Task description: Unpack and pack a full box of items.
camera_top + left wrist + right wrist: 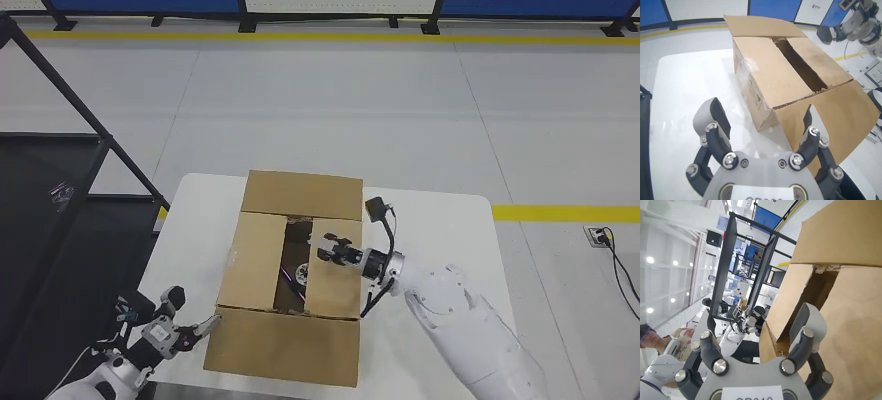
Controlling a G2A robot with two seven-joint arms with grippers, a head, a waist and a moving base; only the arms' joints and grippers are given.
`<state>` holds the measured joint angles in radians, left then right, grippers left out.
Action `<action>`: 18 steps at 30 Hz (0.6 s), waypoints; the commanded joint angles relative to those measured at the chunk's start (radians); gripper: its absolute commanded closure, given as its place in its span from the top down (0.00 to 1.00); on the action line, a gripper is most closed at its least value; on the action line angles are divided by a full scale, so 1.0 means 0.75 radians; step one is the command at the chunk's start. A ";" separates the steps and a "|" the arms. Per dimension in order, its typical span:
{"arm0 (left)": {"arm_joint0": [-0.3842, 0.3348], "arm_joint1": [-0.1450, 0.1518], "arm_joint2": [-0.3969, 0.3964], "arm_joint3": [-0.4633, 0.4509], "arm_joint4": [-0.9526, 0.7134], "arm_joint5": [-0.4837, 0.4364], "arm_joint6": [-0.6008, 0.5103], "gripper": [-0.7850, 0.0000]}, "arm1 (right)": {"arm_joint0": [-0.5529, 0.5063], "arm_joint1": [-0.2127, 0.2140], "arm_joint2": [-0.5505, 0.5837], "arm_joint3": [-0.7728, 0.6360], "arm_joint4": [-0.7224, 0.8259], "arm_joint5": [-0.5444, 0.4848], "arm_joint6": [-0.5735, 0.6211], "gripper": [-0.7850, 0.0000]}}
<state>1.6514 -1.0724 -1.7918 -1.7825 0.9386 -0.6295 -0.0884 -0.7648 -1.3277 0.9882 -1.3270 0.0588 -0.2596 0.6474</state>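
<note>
**Twin white arms, matching grey-and-black grippers**

The left gripper (762, 106) and right gripper (757, 313) share one build: pale grey metal fingers (702, 117) faced with black ribbed pads (720, 113), black curved links (717, 140) behind the jaws, and bright round screws (728, 160) with clip washers at each pivot. Behind those sits a grey base plate (761, 170) bearing a white label (761, 192) with partly visible black print. The right arm (470, 325) wears a glossy white shell, with a black-and-silver wrist behind the jaws, a small black camera box (377, 209) and a black cable (390, 240) looping from it. The left arm (110, 380) is white too, with black knobs (174, 296) behind its jaws.
</note>
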 commanded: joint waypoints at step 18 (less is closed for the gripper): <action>0.120 -0.002 -0.067 -0.082 -0.004 -0.017 0.078 1.00 | 0.361 -0.217 -0.402 0.528 0.055 0.110 -0.057 1.00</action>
<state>1.7403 -1.0736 -1.8438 -1.8399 0.9307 -0.6408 -0.0304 -0.5019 -1.4839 0.6938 -0.9496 0.0969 -0.1765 0.6079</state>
